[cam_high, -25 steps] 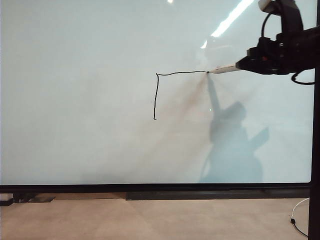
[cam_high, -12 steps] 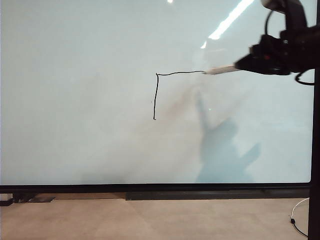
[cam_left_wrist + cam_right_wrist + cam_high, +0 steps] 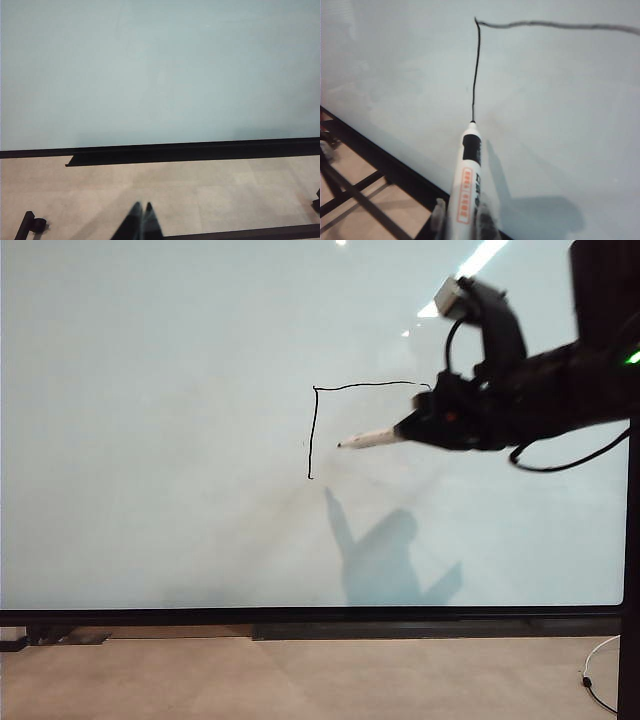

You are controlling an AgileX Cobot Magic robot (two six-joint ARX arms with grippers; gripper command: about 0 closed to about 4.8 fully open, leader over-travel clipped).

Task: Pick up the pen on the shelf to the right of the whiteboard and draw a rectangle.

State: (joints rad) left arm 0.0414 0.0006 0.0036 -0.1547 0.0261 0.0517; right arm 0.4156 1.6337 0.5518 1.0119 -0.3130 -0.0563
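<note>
Exterior: right gripper (image 3: pixel 410 427) reaches in level from the right, pinching pen (image 3: pixel 368 438), tip pointing left inside the half-drawn rectangle (image 3: pixel 312 430) on whiteboard (image 3: pixel 150 440). Left wrist: left gripper (image 3: pixel 141 210) low over the floor, fingers pressed together, near the board's bottom frame. Right wrist: pen tip (image 3: pixel 472 123) at the vertical line's lower end.

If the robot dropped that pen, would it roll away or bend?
Probably it would roll: the pen has a smooth, round barrel. It looks stiff, since it sticks straight out of the right claw without drooping. It seems light too, held by two thin fingers. The left claw is shut, low by the floor.
</note>
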